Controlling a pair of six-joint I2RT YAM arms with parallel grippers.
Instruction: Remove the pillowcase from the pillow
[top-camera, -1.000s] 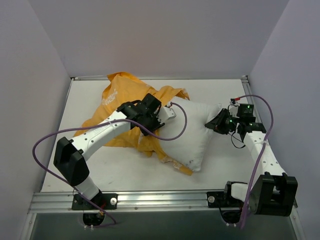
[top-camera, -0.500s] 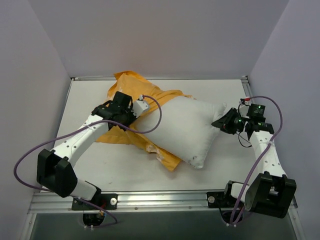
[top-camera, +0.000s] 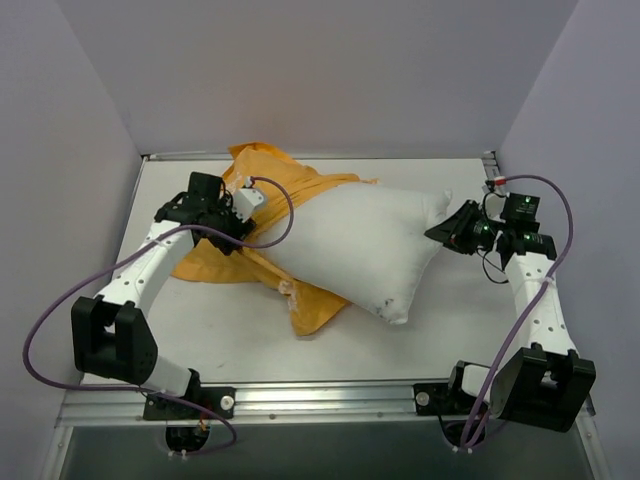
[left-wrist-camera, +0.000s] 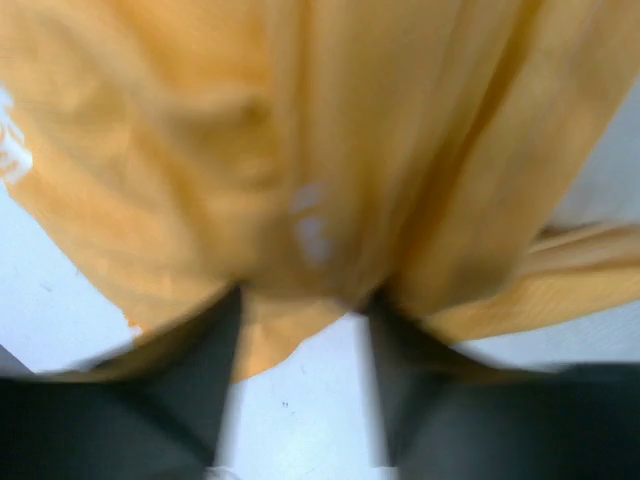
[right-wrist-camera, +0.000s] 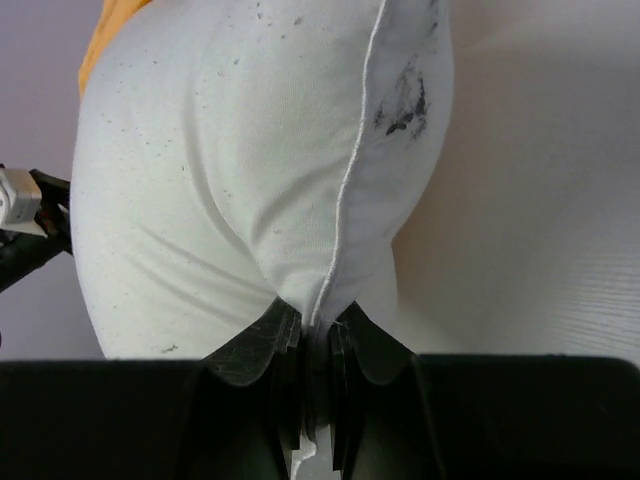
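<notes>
right gripper (right-wrist-camera: 315, 345) pinches the pillow (right-wrist-camera: 220, 150) corner; left gripper is opening at the pillowcase (left-wrist-camera: 300, 120), not gripping it.

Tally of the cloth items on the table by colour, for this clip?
Orange-yellow: 1 (pillowcase)
White: 1 (pillow)
Total: 2

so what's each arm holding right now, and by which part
The right gripper pinches the pillow by its corner seam. The left gripper sits at an edge of the pillowcase; it is opening, not gripping.
</notes>
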